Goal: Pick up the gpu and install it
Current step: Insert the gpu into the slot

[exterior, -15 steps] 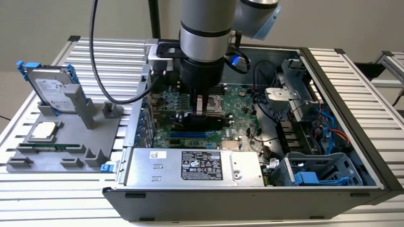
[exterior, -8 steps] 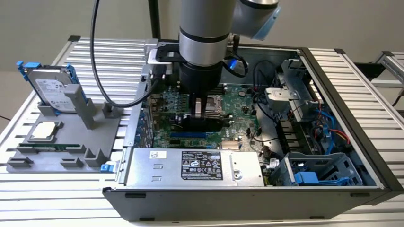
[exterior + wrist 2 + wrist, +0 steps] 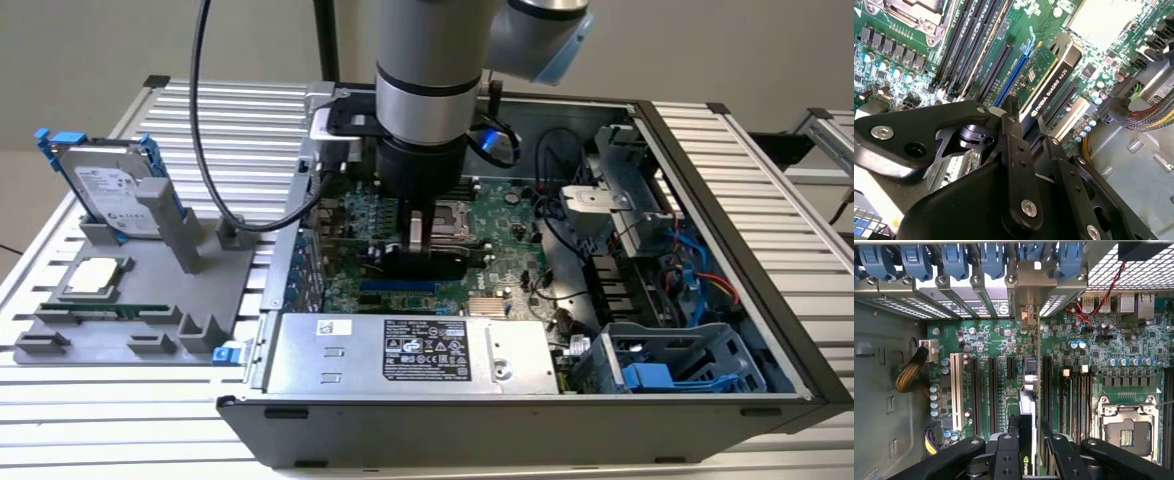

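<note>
My gripper (image 3: 424,246) is down inside the open computer case (image 3: 747,200), over the green motherboard (image 3: 501,215). It is shut on the gpu (image 3: 1050,75), a green card with a black cooler, held on edge between the two black fingers (image 3: 1013,131). In both wrist views the card stands upright along the expansion slots, right beside a blue slot (image 3: 1013,67). In the first wrist view the gpu (image 3: 1030,377) runs toward the case's rear wall, and its silver end bracket (image 3: 1029,287) sits at the rear slot openings. Whether its edge is in a slot I cannot tell.
A silver power supply (image 3: 400,350) lies at the case's front, with a drive cage with blue parts (image 3: 667,372) beside it. Cable bundles (image 3: 694,250) run along the exterior view's right side. Beside the case, a grey fixture (image 3: 134,300) holds a hard drive (image 3: 114,185). The processor socket (image 3: 1126,432) is near the card.
</note>
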You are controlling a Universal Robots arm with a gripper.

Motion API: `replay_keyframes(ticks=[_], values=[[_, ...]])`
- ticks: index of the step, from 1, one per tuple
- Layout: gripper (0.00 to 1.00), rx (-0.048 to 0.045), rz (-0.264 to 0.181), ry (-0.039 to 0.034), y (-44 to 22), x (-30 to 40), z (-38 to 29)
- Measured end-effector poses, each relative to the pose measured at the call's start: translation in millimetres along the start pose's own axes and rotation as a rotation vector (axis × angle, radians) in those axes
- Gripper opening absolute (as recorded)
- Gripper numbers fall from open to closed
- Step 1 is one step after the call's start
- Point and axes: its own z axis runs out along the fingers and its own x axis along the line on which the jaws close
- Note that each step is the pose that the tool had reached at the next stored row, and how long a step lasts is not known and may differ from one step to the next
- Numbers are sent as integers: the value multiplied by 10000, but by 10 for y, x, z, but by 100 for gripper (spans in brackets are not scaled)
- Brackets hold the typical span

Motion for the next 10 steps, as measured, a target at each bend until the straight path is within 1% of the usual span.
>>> replay_keyframes(ticks=[2, 5, 10], values=[[0, -31, 2, -8, 2, -1, 4], [0, -42, 1, -10, 8, 0, 16], [0, -43, 1, -15, 20, 1, 68]])
